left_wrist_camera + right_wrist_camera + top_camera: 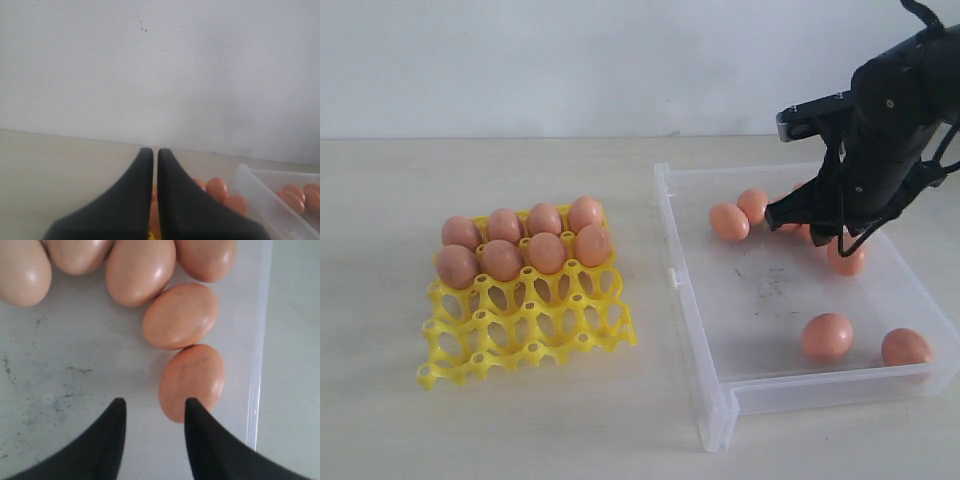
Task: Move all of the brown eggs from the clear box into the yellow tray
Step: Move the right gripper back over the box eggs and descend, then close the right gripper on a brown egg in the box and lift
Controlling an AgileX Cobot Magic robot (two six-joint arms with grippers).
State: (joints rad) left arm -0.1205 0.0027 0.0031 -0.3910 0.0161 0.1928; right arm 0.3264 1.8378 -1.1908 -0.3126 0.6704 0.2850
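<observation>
Brown eggs [828,337]: two lie loose at the near end of the clear box [820,388], apart from each other, the right-hand one close to the near right corner. Mid floor of the box is bare, with dark specks on it.

Yellow tray [525,330] sits on the table [520,430] left of the box, not touching it. Its two near rows are empty. Its two far rows are full, four eggs each, eight in all.

Farther into the box, one egg lies under the right arm near the right wall. Two more lie side by side toward the far left, and others are partly hidden behind the arm in the exterior view. The right wrist view shows six eggs in that far group: four in a row, then two more in line along the box wall.

Right tool [154,402] is over the box floor, fingers apart, nothing gripped. The last egg of the line lies just ahead of one fingertip [192,407], off to that side of the gap. Whether they touch, cannot tell.

Left tool [150,150] is outside the exterior view. Its wrist view shows the fingers together, holding nothing, with tray eggs and a box corner beyond them.

White wall [570,60] stands behind the table.
</observation>
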